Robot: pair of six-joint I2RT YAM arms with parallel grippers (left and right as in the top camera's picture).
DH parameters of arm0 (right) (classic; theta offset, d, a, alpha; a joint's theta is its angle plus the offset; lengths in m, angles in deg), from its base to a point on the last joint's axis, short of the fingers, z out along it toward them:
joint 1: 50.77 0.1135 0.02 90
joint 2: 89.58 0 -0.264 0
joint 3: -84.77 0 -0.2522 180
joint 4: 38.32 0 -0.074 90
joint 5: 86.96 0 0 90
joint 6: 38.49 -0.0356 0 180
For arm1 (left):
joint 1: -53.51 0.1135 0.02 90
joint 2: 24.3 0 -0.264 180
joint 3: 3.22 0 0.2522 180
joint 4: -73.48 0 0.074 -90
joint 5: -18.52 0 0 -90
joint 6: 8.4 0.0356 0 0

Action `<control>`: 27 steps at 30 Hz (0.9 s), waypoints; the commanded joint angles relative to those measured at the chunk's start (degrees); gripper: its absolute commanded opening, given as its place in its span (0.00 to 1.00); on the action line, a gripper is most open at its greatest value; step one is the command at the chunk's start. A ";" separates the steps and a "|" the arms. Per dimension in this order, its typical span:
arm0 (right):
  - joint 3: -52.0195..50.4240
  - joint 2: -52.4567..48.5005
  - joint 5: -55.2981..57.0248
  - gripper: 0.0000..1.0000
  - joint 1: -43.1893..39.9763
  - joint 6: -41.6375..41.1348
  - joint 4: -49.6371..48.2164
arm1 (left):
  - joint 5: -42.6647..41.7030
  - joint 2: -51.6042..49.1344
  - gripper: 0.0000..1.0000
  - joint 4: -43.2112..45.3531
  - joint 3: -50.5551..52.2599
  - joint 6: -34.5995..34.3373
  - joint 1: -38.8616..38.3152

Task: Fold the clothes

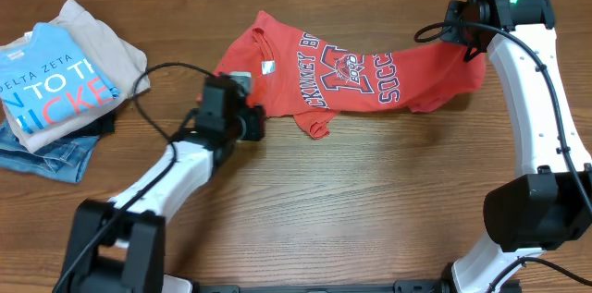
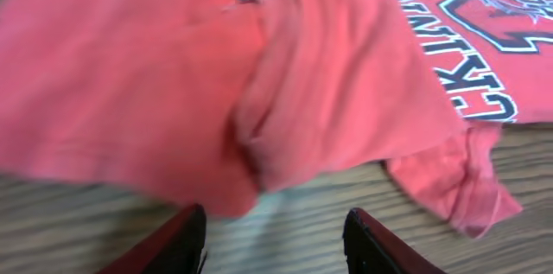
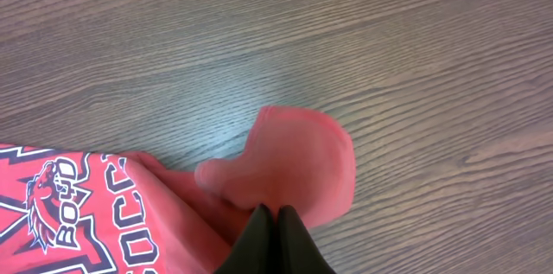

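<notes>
Little of the folding looks done — the coral-red T-shirt [image 1: 361, 67] lies rumpled, print up, on the desk [image 1: 370, 201]. The right gripper [image 3: 275, 213] pinches a bunch of its cloth; the left gripper [image 2: 275, 232] stands half-wide and empty, just short of the shirt's edge. Flattening and every fold remain. Whether the right gripper holds sleeve or hem is unclear — and the left wrist view is blurred.
</notes>
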 commanded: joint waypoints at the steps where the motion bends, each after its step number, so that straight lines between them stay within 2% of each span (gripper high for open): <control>1: 0.28 0.98 0.13 0.04 -0.17 -0.31 -0.28 | 0.66 -4.87 0.56 4.24 -0.31 -1.62 -1.38; 8: 0.28 0.98 0.11 0.04 -0.17 -0.31 -0.24 | 0.68 -10.62 0.56 17.14 -0.31 -2.05 -1.75; 10: 0.28 0.98 0.11 0.04 -0.17 -0.31 -0.24 | 0.66 -10.80 0.53 19.12 -0.31 -2.25 -1.75; 12: 0.28 0.98 0.11 0.04 -0.17 -0.31 -0.24 | 0.66 -10.80 0.44 19.85 -0.33 -2.25 -1.73; 15: 0.28 0.98 0.11 0.04 -0.17 -0.31 -0.26 | 0.50 -10.78 0.25 19.26 -0.33 -2.21 -1.73; 17: 0.28 0.98 0.11 0.04 -0.17 -0.31 -0.24 | -0.96 -10.71 0.06 18.64 -0.33 -2.21 -1.73; 27: 0.28 0.98 0.13 0.04 -0.17 -0.28 -0.33 | -1.66 -7.72 0.04 17.73 -0.33 -2.21 -1.53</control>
